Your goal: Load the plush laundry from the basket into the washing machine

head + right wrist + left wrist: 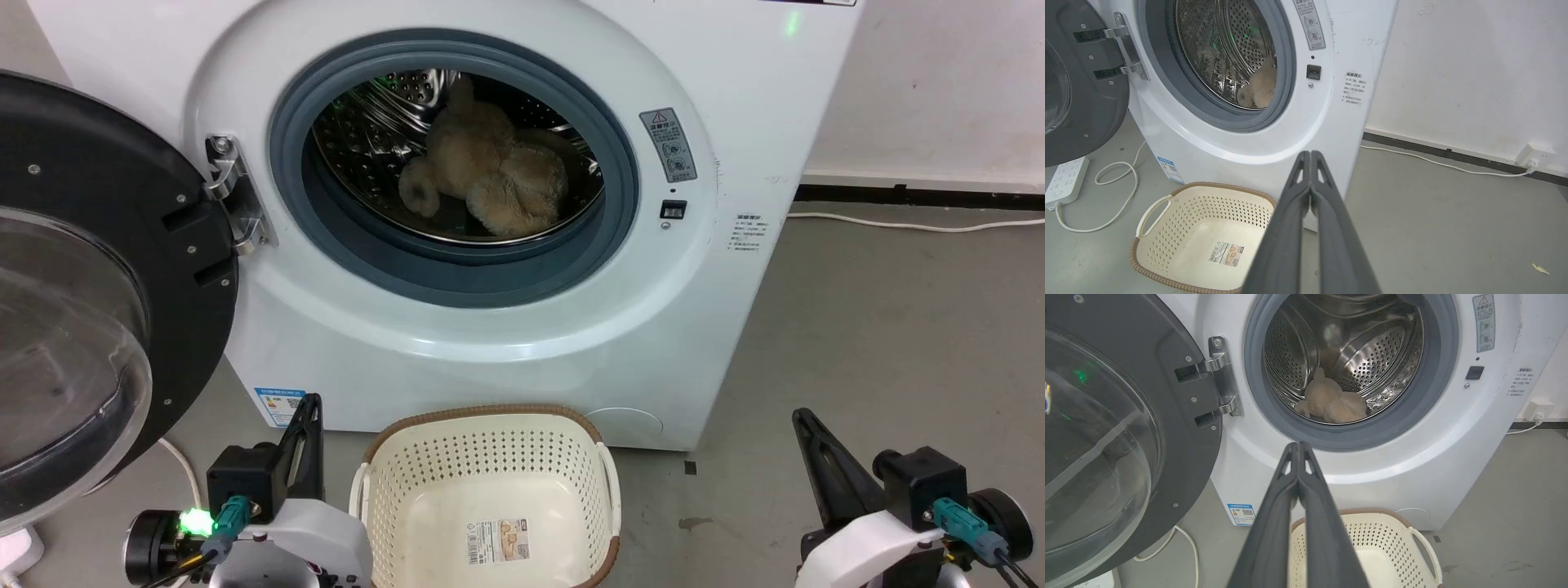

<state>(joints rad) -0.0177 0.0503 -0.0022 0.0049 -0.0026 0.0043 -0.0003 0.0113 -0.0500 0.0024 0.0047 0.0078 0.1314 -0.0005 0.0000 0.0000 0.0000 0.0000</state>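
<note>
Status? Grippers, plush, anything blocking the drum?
Left gripper shut, empty. Right gripper shut, empty. Plush laundry inside the washing machine; basket bare. Door open, nothing in the way.

A black skirting strip (922,194) runs along the foot of an off-white wall (1474,73), whose paint is scuffed and faintly stained above the strip. Below the skirting spreads a grey concrete floor (1433,228) — dull, mottled, marked with a few dark spots. A white cable (865,220) lies on the floor just in front of the skirting and follows it to a white wall socket (1537,155) set just above the strip. Well out from the skirting, a small pale scrap (1539,268) lies on the concrete. Far from the skirting, a white power strip (1065,179) rests on the floor, its cord (1135,185) looping loosely beside it. The light is soft and even — shadows stay faint.
</note>
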